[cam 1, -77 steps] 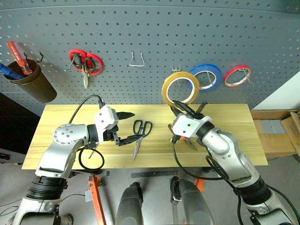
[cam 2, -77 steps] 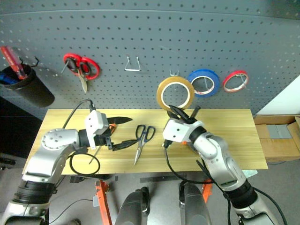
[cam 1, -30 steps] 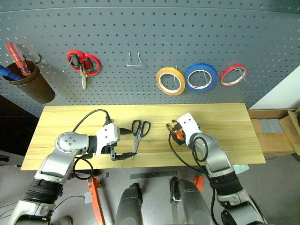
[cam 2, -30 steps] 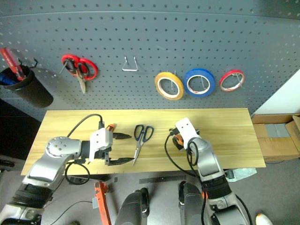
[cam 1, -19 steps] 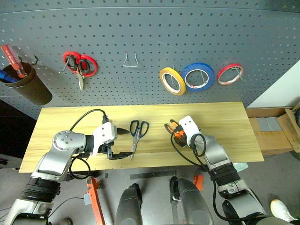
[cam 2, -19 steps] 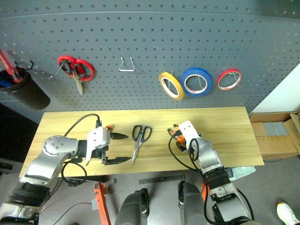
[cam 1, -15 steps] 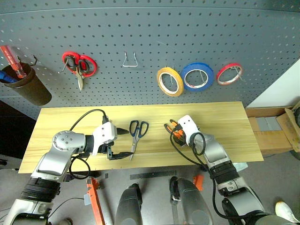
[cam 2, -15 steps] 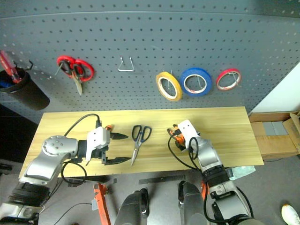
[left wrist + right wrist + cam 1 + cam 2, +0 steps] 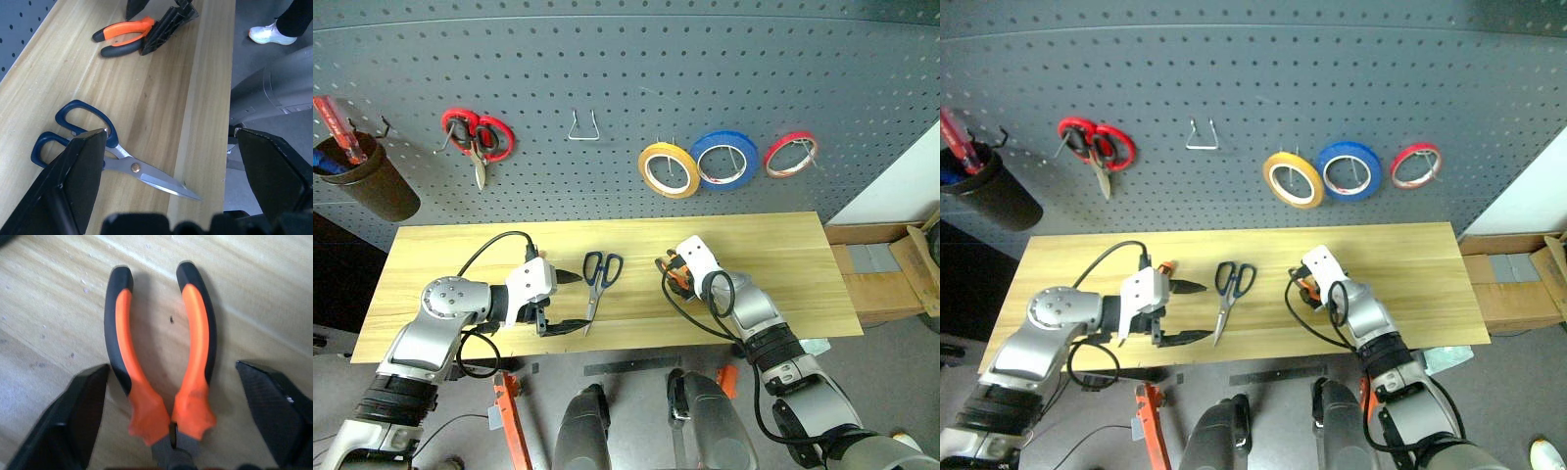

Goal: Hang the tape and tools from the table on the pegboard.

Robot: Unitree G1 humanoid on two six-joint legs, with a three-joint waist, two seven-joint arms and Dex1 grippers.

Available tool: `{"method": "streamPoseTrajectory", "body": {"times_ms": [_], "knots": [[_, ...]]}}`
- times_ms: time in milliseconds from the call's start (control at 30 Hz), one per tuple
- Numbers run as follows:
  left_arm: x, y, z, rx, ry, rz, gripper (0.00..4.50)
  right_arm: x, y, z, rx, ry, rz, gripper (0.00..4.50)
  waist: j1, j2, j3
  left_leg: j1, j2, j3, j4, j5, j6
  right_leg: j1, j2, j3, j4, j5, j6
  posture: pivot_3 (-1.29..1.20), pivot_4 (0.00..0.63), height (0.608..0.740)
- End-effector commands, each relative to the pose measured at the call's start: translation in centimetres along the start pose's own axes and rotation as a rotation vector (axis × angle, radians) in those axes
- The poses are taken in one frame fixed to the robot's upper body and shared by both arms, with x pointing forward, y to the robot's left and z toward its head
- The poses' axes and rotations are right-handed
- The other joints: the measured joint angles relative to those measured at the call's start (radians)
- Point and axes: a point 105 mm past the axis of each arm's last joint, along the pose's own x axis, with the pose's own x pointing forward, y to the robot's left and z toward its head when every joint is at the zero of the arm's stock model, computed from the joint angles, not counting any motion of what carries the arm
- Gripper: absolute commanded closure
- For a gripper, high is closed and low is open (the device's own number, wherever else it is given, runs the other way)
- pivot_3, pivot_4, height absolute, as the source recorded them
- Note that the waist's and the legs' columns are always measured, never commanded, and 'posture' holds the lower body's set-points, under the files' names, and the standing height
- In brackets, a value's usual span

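A pale plank desk (image 9: 783, 245) stands against a dark grey pegboard (image 9: 626, 88), with grey floor along its near edge and cardboard boxes (image 9: 886, 274) past its right end. On the board, from the left: a brown cup (image 9: 367, 181) holding red and blue screwdrivers, red-handled scissors (image 9: 478, 137), a bare wire hook (image 9: 584, 125), then the yellow-tan tape (image 9: 668, 168) already on a peg, a blue tape ring (image 9: 725, 159) just beside it and a thin red ring (image 9: 790, 154).

The desk's left third lies bare but for a tool mostly hidden under the left arm. The left claw (image 9: 566, 304) hovers near the front edge with its two black fingers spread wide and nothing between them; an orange tip, probably the screwdriver, shows by the left wrist in the right eye view but is too small to be sure. Just to its right the blue-handled scissors (image 9: 83, 142) lie flat, handles toward the board and closed blades pointing at the near edge. Right of centre, the right claw (image 9: 171, 431) is low over the orange-handled pliers (image 9: 161, 367), its fingers apart on either side of the handles and not touching them. The pliers rest on the wood. From there to the right end the planks are open.
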Motion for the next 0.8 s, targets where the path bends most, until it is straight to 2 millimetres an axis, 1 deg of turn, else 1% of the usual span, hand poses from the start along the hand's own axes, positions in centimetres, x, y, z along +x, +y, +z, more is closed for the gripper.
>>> {"method": "streamPoseTrajectory", "body": {"times_ms": [33,67,167,200,233,267,333,400,467,500,533,633,667,733,800], "knots": [[-0.5,0.6,1.0,0.02,-0.037,0.051,0.0,0.1,-0.1,-1.1,0.004,0.033,-0.004,1.56,0.0,0.0,0.0,0.0,0.0,0.0,0.0,0.0,0.0,0.0,0.0,0.0,0.0,0.0,0.0,-0.18,0.291,0.74],[-0.5,0.7,1.0,0.017,-0.04,0.061,0.0,0.1,0.0,-1.2,0.007,0.032,0.001,1.84,0.0,0.0,0.0,0.0,0.0,0.0,0.0,0.0,0.0,0.0,0.0,0.0,0.0,0.0,0.0,-0.18,0.29,0.74],[-0.7,1.0,1.0,0.019,-0.05,0.1,0.0,-0.1,0.3,-1.2,0.011,0.024,0.006,1.9,0.0,-0.001,0.0,0.0,0.0,0.0,0.0,0.0,0.0,0.0,0.0,0.0,0.0,0.0,0.0,-0.18,0.291,0.74],[-0.8,1.9,1.3,0.034,-0.074,0.177,0.0,-0.3,0.4,-0.9,0.009,0.009,0.003,1.9,0.0,-0.001,0.0,0.0,0.0,0.0,0.0,0.0,0.0,0.0,0.0,0.0,0.0,0.0,0.0,-0.18,0.291,0.74],[-0.9,2.7,1.6,0.017,-0.105,0.238,0.0,-0.5,0.5,-0.4,0.003,-0.012,-0.001,1.9,0.001,-0.001,0.0,0.0,0.0,0.0,0.0,0.0,0.0,0.0,0.0,0.0,0.0,0.0,0.0,-0.18,0.291,0.74],[-1.0,2.9,2.1,0.019,-0.138,0.28,0.0,-1.0,0.6,0.6,-0.008,-0.051,-0.002,1.9,0.002,-0.001,0.0,0.0,0.0,0.0,0.0,0.0,0.0,0.0,0.0,0.0,0.0,0.0,0.0,-0.18,0.292,0.74],[-1.1,2.8,2.8,0.016,-0.18,0.315,0.0,-2.1,1.0,2.4,-0.015,-0.119,0.004,1.9,0.002,-0.001,0.0,-0.001,0.0,0.0,0.0,0.0,0.0,0.0,0.0,0.0,0.0,0.0,0.0,-0.18,0.292,0.74],[-1.5,2.8,2.9,-0.011,-0.205,0.363,0.0,-3.6,1.5,4.1,0.0,-0.193,0.014,1.9,0.0,-0.001,0.0,-0.001,0.0,0.001,0.0,0.0,0.0,-0.001,-0.001,0.0,-0.001,0.0,0.0,-0.17,0.291,0.74],[-2.3,3.2,3.0,-0.02,-0.216,0.451,0.0,-5.6,2.5,6.0,0.018,-0.318,0.054,1.9,0.0,-0.001,0.0,-0.001,0.0,0.001,-0.001,0.0,0.0,-0.001,-0.001,0.001,-0.001,0.0,0.0,-0.17,0.291,0.74],[-2.7,3.4,3.0,-0.02,-0.221,0.491,0.0,-6.4,2.9,6.5,0.031,-0.362,0.073,1.9,0.0,-0.001,0.0,-0.001,0.0,0.001,-0.001,0.0,0.0,-0.001,-0.001,0.001,-0.001,0.0,0.0,-0.16,0.289,0.74],[-2.9,3.3,3.3,-0.044,-0.241,0.51,0.0,-7.3,3.4,7.0,-0.004,-0.41,0.091,1.9,0.001,-0.001,0.0,-0.001,0.0,0.0,-0.001,0.0,0.0,-0.001,0.0,0.001,-0.001,0.0,0.0,-0.16,0.289,0.74],[-3.7,2.4,3.8,-0.049,-0.271,0.546,0.0,-10.2,5.8,7.7,-0.047,-0.492,0.173,1.9,0.003,-0.001,0.0,-0.001,0.001,-0.001,-0.001,0.0,0.0,-0.001,0.0,-0.001,-0.001,0.0,0.0,-0.15,0.288,0.74],[-3.9,2.2,3.9,-0.048,-0.272,0.557,0.0,-10.7,6.1,7.8,-0.047,-0.502,0.184,1.9,0.004,-0.001,0.0,-0.001,0.001,-0.001,-0.001,0.0,0.0,-0.001,0.0,0.0,-0.001,0.0,0.0,-0.15,0.287,0.74],[-4.5,2.2,3.9,-0.069,-0.286,0.597,0.0,-11.8,6.9,8.6,-0.042,-0.545,0.214,1.9,0.004,-0.001,0.0,-0.001,0.0,-0.001,-0.001,0.0,0.0,0.0,0.0,0.0,-0.002,0.0,0.0,-0.14,0.284,0.74],[-5.1,2.3,4.0,-0.092,-0.305,0.632,0.0,-13.0,7.3,10.2,-0.034,-0.613,0.234,1.9,0.005,-0.002,-0.001,-0.001,0.0,-0.001,0.0,0.0,0.0,0.0,-0.001,0.0,-0.002,0.0,0.001,-0.13,0.28,0.74]]}}
